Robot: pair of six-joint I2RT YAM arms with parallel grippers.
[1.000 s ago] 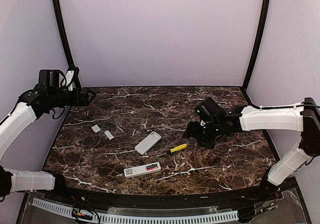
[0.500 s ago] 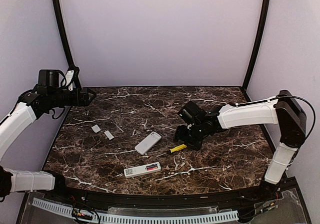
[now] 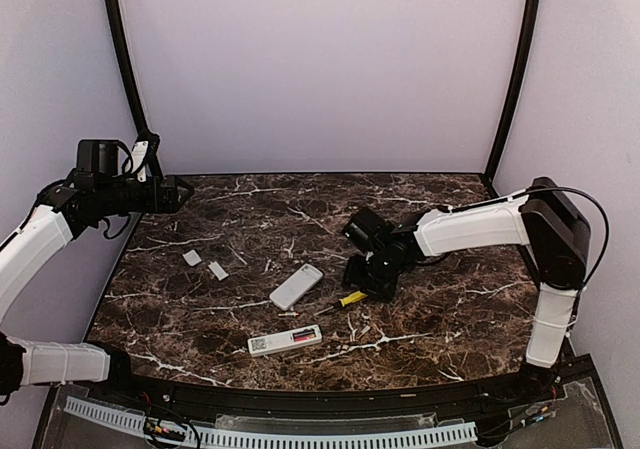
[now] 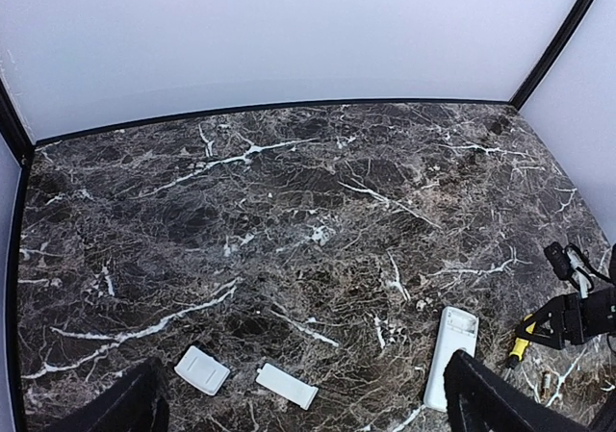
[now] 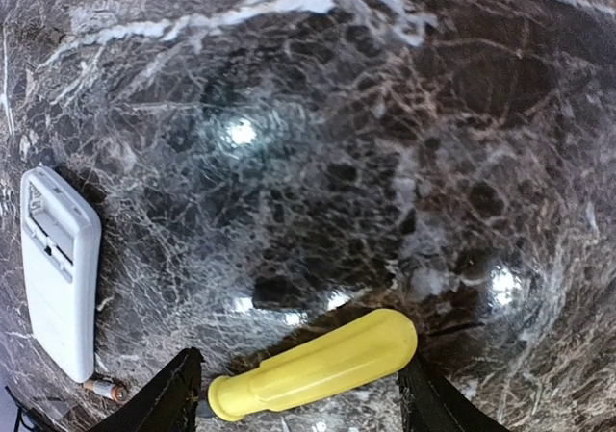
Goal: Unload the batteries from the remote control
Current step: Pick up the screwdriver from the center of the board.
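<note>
Roughly half done: 1 remote (image 3: 297, 286) looks emptied, a loose battery (image 5: 104, 388) at its 6 o'clock, while the near remote (image 3: 285, 340) holds reddish batteries (image 3: 303, 337); right claw (image 5: 298, 379) gapes over the screwdriver (image 5: 327, 360), left claw (image 4: 306, 360) open at 9 o'clock.

a yellow-handled screwdriver (image 3: 348, 299) lies on the marble table (image 3: 450, 319), well apart from a squarish cover (image 4: 202, 369) and a longer cover (image 4: 286, 386).

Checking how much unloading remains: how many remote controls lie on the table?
2. The centre remote lies just left of the yellow-handled screwdriver. The front remote lies nearer the front, with a reddish cell in its open bay. None seems hidden.
</note>
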